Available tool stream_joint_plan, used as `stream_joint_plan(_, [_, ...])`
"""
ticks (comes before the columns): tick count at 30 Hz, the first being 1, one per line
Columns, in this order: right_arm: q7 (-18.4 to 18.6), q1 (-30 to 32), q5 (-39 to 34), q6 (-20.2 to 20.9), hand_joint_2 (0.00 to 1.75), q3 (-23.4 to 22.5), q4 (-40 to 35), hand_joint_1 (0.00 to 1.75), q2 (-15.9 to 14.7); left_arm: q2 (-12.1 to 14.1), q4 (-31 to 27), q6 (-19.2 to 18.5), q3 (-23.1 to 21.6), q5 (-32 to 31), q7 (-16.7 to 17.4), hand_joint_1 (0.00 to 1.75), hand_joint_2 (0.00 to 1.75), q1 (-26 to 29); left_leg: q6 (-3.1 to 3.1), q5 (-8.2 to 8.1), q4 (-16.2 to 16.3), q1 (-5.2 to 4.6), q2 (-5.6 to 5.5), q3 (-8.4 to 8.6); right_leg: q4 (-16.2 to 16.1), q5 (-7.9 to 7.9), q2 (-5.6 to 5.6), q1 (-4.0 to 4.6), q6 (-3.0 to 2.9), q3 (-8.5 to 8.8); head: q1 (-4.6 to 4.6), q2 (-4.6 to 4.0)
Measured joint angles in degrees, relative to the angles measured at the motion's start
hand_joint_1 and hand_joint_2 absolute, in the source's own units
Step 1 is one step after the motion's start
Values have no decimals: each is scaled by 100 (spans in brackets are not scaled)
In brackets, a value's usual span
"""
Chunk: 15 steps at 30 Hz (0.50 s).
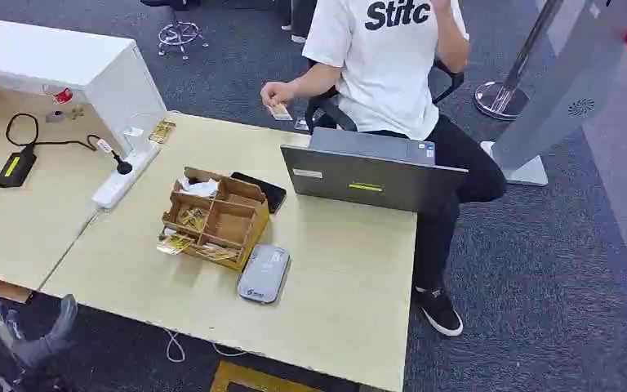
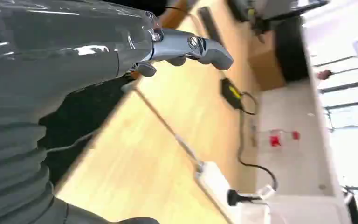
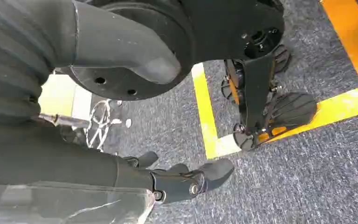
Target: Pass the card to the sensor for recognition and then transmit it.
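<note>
My left hand is above the desk and my right hand below its edge, both with fingers apart and holding nothing, while the card [image 1: 280,112] sits in the person's hand [image 1: 275,94] across the desk.

From the left wrist I see my left hand [image 2: 186,49] with fingers loosely spread over the wooden desk [image 1: 351,278]; from the right wrist, my right hand [image 3: 186,179] hangs over grey carpet beside a yellow floor line [image 3: 207,116]. On the desk, the grey sensor [image 1: 264,273] lies flat, touching the near corner of the card box [image 1: 212,219], which holds more cards. 1 dark phone [image 1: 260,190] lies just behind the box, and the laptop [image 1: 371,174] stands near the seated person. 1 power strip [image 1: 122,180] lies at the desk's left edge.
</note>
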Motion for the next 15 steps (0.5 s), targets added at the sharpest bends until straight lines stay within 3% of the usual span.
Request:
stream_joint_plan(5, [79, -16, 129, -46, 175, 79, 9, 0, 7, 375, -271, 103, -537, -861, 221, 0, 175, -308, -1, 6, 0, 1, 0, 1, 3, 2, 0, 0, -2, 1, -2, 0])
stream_joint_plan(15, [197, -50, 374, -46, 175, 255, 39, 0, 7, 967, -247, 183, -1626, -2444, 721, 0, 175, -1109, -1, 6, 2, 0, 2, 0, 3, 6, 3, -1, -2, 8, -2, 0])
